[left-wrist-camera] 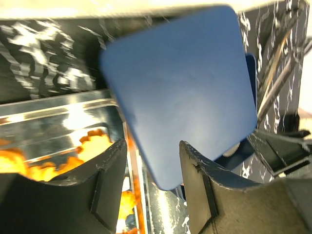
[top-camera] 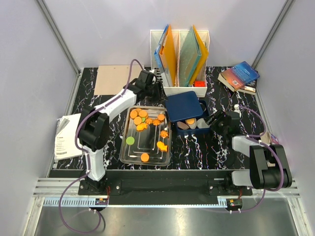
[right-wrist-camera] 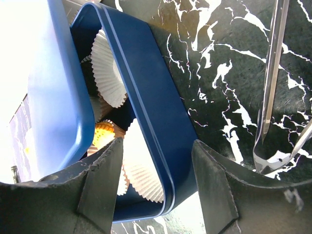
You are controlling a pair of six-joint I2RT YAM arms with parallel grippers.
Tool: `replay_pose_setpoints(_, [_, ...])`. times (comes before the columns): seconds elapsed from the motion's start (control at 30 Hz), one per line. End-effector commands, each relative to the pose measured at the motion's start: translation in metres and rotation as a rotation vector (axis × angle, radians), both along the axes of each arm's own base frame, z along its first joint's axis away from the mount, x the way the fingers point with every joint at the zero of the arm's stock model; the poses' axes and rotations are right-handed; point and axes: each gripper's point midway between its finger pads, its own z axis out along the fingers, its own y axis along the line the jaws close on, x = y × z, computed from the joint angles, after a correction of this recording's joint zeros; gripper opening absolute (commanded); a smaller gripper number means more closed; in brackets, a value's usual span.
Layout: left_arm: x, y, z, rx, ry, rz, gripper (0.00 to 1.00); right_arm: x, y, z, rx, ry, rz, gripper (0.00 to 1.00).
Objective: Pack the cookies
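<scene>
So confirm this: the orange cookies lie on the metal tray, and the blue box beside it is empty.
Not empty: the right wrist view shows white paper cups inside the blue box. The rest holds: the orange cookies lie on the metal tray beside it.

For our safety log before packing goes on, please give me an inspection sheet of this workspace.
Surface: black marbled table; nothing spilled seen.
Job's things: cookies on the metal tray, mostly orange, some green; blue box holds paper cups, lid partly over it.
Clutter: file holder, books, notebook, brown board, tongs.
Grippers: left gripper open, near the lid; right gripper open, astride the box wall.
Cables: purple cables along both arms; no snag seen.
Surroundings: pale walls, metal frame.
</scene>
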Motion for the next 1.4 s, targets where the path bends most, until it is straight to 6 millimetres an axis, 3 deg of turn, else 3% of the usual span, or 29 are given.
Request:
replay_pose_setpoints(0.0, [0.014,0.023,0.007,0.036,-0.038,0.089,0.5,0.014,0.002,0.024,0.015,-0.079,0.007,0.67])
replay_pose_setpoints(0.17, [0.025,0.019,-0.015,0.051,-0.003,0.084,0.51,0.014,0.003,0.024,0.02,-0.08,0.013,0.67])
replay_pose_setpoints(0.4, [0.038,-0.001,-0.014,-0.028,-0.018,0.042,0.6,0.015,0.006,0.024,0.031,-0.081,0.023,0.67])
replay_pose_setpoints(0.7, [0.058,-0.003,-0.014,-0.1,-0.055,0.066,0.62,0.016,0.009,0.02,0.052,-0.078,0.034,0.67])
replay_pose_setpoints(0.8, [0.056,-0.013,-0.014,-0.167,-0.063,0.052,0.62,0.015,0.011,0.019,0.059,-0.077,0.04,0.67])
replay_pose_setpoints(0.93, [0.045,-0.015,-0.032,-0.215,-0.025,0.056,0.62,0.015,0.012,0.016,0.062,-0.072,0.042,0.67])
replay_pose_setpoints(1.13, [0.04,-0.018,-0.044,-0.264,-0.004,0.062,0.62,0.016,0.013,0.016,0.07,-0.074,0.045,0.67])
replay_pose_setpoints(1.37, [0.036,-0.025,-0.042,-0.347,-0.016,0.043,0.59,0.016,0.013,0.015,0.074,-0.073,0.046,0.67])
